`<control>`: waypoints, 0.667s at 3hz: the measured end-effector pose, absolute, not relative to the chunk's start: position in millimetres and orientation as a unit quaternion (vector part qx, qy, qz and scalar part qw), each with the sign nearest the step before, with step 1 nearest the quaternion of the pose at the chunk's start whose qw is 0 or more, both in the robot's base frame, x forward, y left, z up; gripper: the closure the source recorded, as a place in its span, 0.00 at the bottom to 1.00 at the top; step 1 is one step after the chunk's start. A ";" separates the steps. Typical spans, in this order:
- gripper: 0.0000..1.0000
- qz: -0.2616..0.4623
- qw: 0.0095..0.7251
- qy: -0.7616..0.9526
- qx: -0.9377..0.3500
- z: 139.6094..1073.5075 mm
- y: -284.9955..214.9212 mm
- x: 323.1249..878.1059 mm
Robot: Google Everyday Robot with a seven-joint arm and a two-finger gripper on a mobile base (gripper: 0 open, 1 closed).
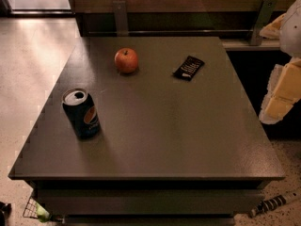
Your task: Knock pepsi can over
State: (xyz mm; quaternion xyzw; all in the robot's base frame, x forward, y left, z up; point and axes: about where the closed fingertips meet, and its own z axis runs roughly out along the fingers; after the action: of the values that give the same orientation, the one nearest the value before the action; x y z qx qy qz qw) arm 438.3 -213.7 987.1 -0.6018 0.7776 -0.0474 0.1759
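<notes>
a: where is the pepsi can (81,113) sitting?

b: it is standing on its base on the worktop (188,140), close to the left edge and nearer the front left corner than the back left one. it is standing free, with bare surface all round it.

a: how is it looking?

b: it is showing a dark blue body, a silver top with the opening facing up, and a round orange-and-white logo facing the front edge.

a: what else is lying up there?

b: an apple (126,60) is resting toward the back edge, left of the middle, well apart from the can. a flat black packet (188,68) is lying to the right of the apple, also toward the back, angled across the surface.

a: where is the gripper (281,95) hanging?

b: it is hanging beyond the right edge of the worktop, roughly midway between the back right and front right corners. it is showing as pale yellow and white blocks cut off by the picture's border. a white part of the arm (292,27) is showing above it, near the back right corner. the whole width of the worktop is lying between the gripper and the can.

a: is it spread or pressed together?

b: it is spread.
</notes>
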 end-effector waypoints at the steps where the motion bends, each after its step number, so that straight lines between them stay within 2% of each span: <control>1: 0.00 -0.044 0.180 0.777 -0.602 986.7 -211.4 439.1; 2: 0.00 -0.018 0.212 0.767 -0.605 984.0 -191.1 445.5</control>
State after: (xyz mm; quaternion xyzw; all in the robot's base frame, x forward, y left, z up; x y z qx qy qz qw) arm 445.5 -191.1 984.0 -0.6055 0.7669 -0.0176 0.2119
